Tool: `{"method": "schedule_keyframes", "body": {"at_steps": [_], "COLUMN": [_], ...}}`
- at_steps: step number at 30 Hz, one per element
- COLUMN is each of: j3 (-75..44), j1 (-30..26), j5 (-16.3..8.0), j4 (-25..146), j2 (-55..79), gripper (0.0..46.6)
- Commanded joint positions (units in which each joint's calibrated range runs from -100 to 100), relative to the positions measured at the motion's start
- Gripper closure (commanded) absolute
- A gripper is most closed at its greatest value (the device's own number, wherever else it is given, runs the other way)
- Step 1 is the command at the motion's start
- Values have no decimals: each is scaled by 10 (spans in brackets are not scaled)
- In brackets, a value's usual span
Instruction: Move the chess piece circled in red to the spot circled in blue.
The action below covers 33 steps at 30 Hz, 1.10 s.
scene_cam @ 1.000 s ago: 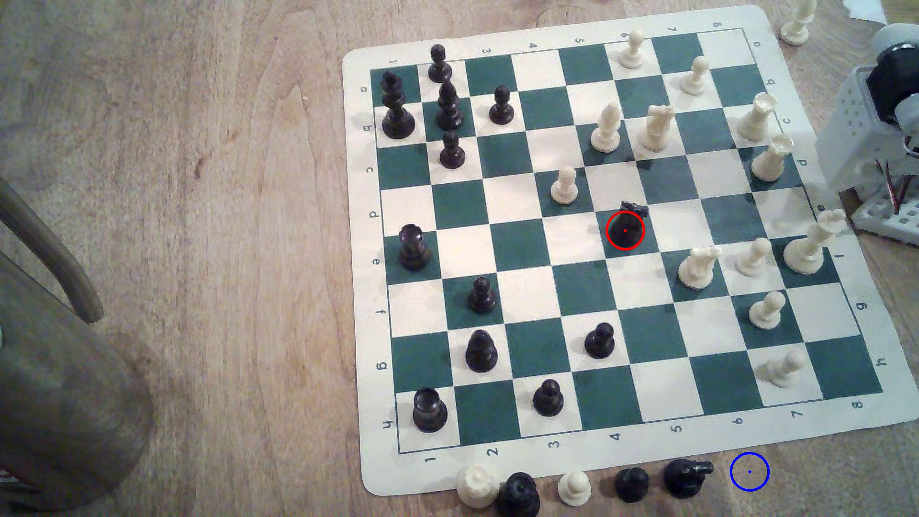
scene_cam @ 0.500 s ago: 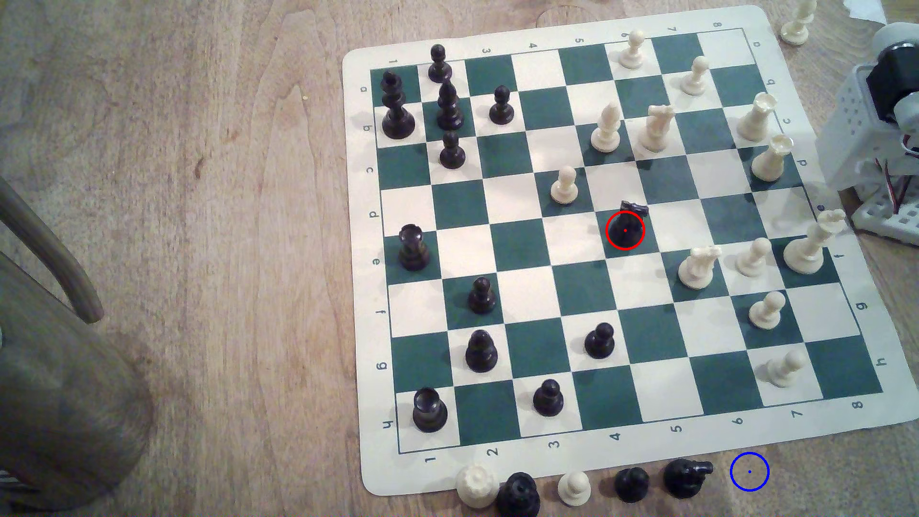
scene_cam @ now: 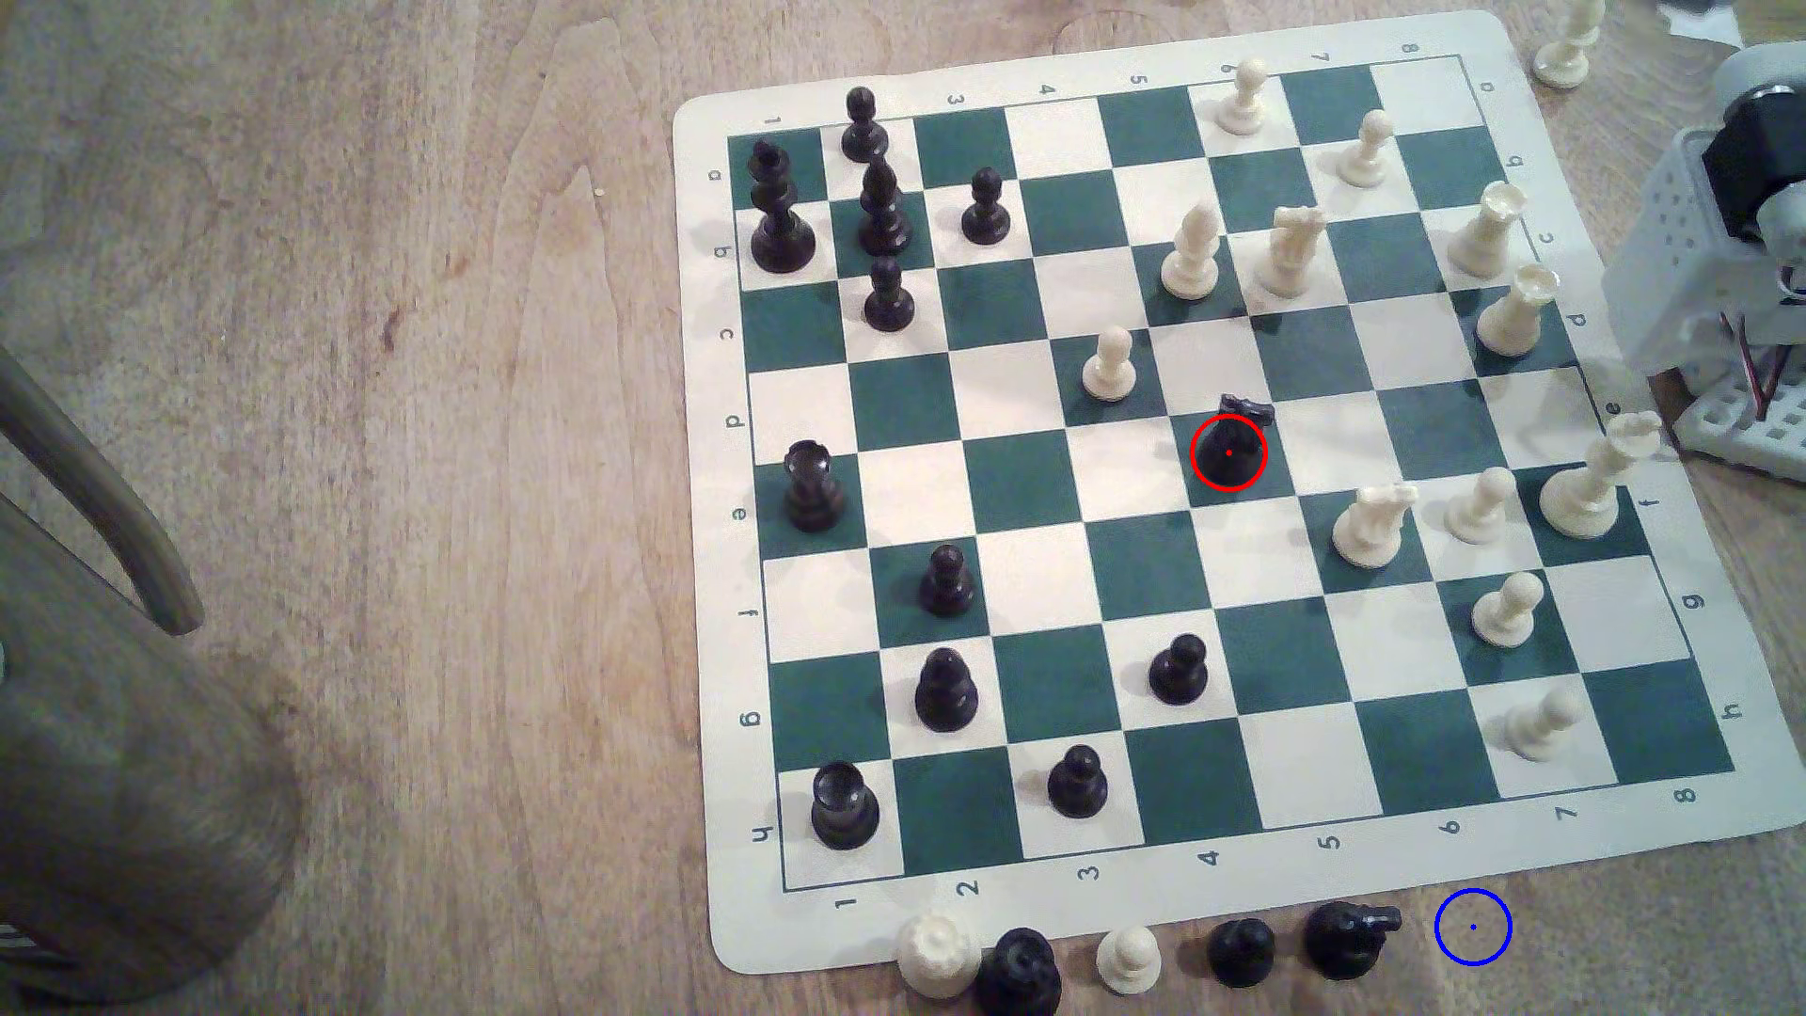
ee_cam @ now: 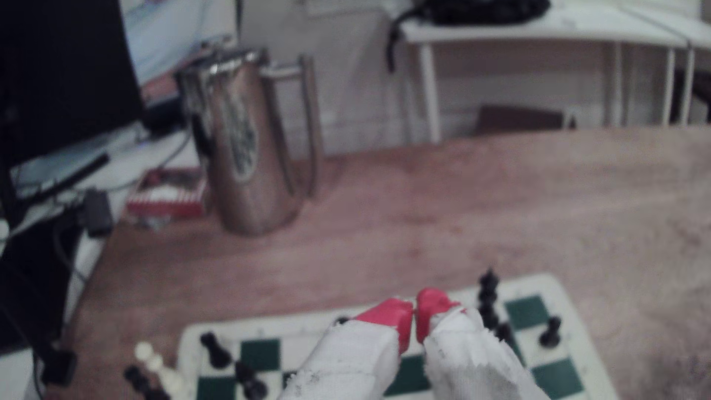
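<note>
The black knight (scene_cam: 1233,444) with the red ring on it sits upright on a green square a bit right of the board's middle in the exterior view, roughly centre-right of the frame, nothing touching it. A white pawn (scene_cam: 1109,364) is one square up-left of it, and a white knight (scene_cam: 1370,523) is down to its right. The blue ring (scene_cam: 1473,927) is drawn on bare wood at the lower right of the frame, just off the board's (scene_cam: 1261,904) bottom edge and right beside the second black knight (scene_cam: 1347,938), which stands at the end of a row of pieces along that edge. So the two circles are well apart, with several rows of squares between them.

The arm (scene_cam: 1720,244) pokes in at the exterior view's upper right edge, off the board, white body with a black motor on top.

In the wrist view the pincer (ee_cam: 414,317) is at the bottom centre of the frame: two white fingers with red tips (ee_cam: 388,313) pressed together or very nearly so, a thin dark slit between them, gripping nothing. It's up high and only lines up with the board's far edge in this view, black pieces blurry either side. Behind it on the counter (ee_cam: 500,215) there's a metal jug (ee_cam: 246,146) at the upper left of the frame; same jug (scene_cam: 117,762) fills the exterior view's lower left corner.
</note>
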Motion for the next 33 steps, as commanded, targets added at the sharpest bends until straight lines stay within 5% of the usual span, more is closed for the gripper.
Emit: {"method": "schedule_keyframes", "body": {"at_steps": [1,12,15,23,28,33], "j3": [-81,-326,-337,-334,-245,-183], "j1": [-18,-75,-78,-97,-113,-115], "j5": [-22,-134,-142,-159,-168,-168], "j4": [58,256,252,297,241,193], "j2": [45,382,420,511,517,541], "gripper": [464,464,444,296,255,264]}}
